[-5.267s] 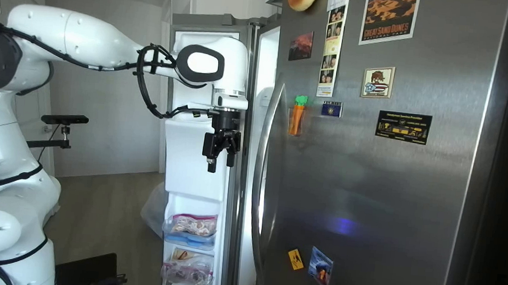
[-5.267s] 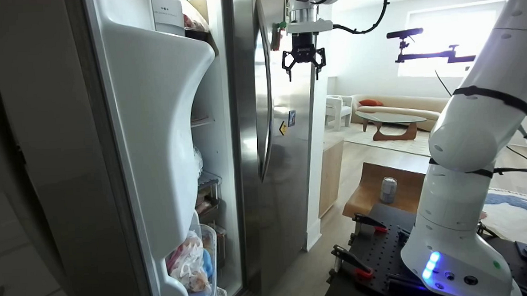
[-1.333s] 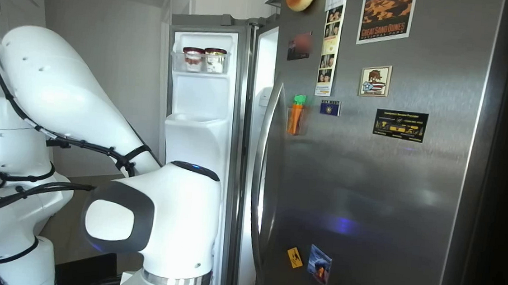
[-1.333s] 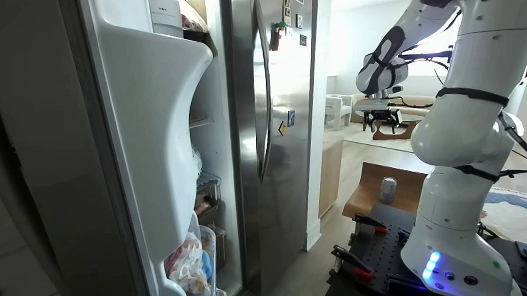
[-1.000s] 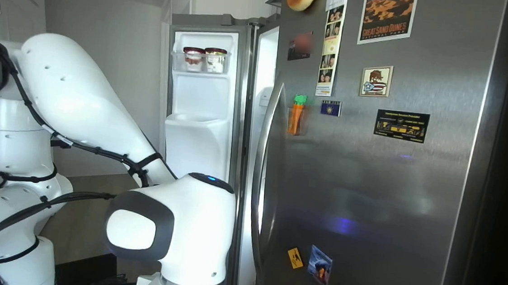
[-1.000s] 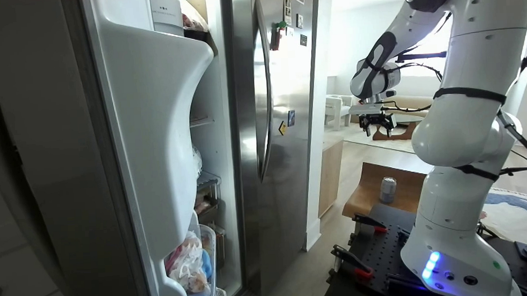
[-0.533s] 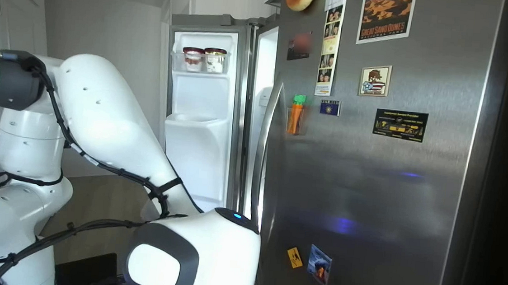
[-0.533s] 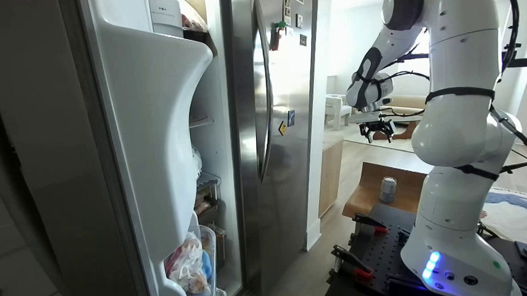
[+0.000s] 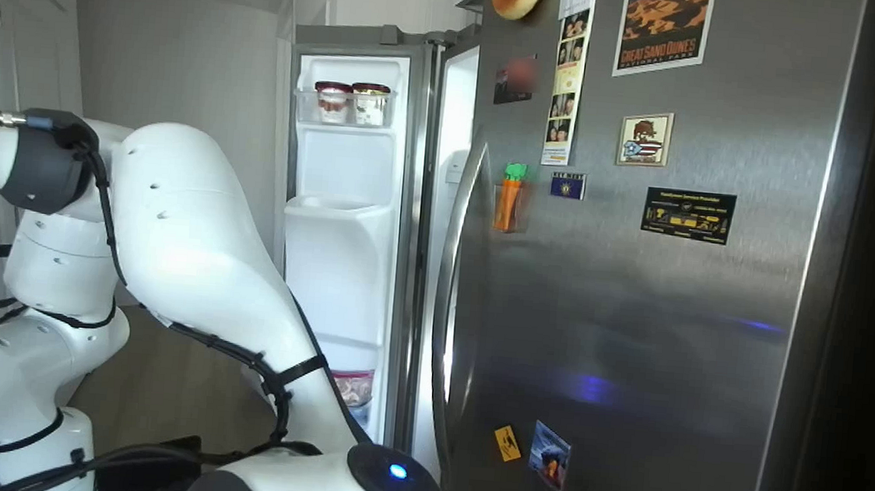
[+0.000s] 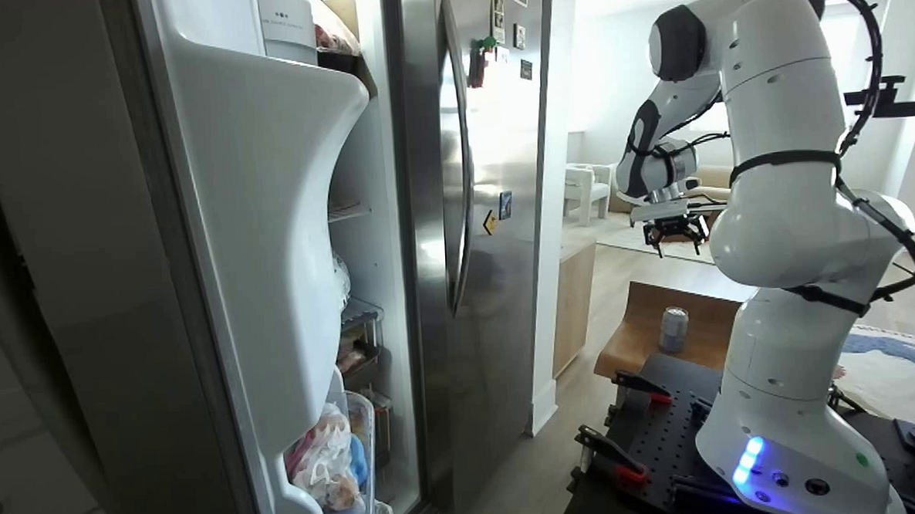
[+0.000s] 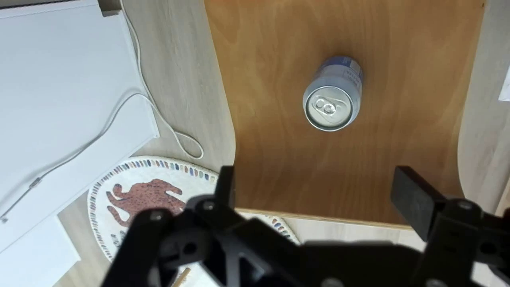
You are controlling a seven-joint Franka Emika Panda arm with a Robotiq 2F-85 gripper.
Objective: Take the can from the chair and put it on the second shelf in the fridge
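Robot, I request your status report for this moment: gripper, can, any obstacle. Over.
Gripper open, holding nothing. Can upright on the chair, not yet gripped. Wrist view shows nothing between them.

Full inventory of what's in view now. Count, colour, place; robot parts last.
can: 1, pale bluish-silver, upright on chair
chair: 1, brown, beside mount
fridge: 1, steel-grey, near arm, one door open
jars: 2, red-lidded, high on open door
bagged food: count unclear, mixed, low on open door
carrot shape: 1, orange, closed door
bagel shape: 1, golden, closed door
cards and photos: several, mixed, closed door
cabinet: 1, light wood, past fridge
armchair: 1, white, background
animal rug: 1, cream, floor near chair
clamps: at least 2, black and red, on mount
mount: 1, black, under arm
arm: 1, white, on mount
end effector: 1, black, open, near chair
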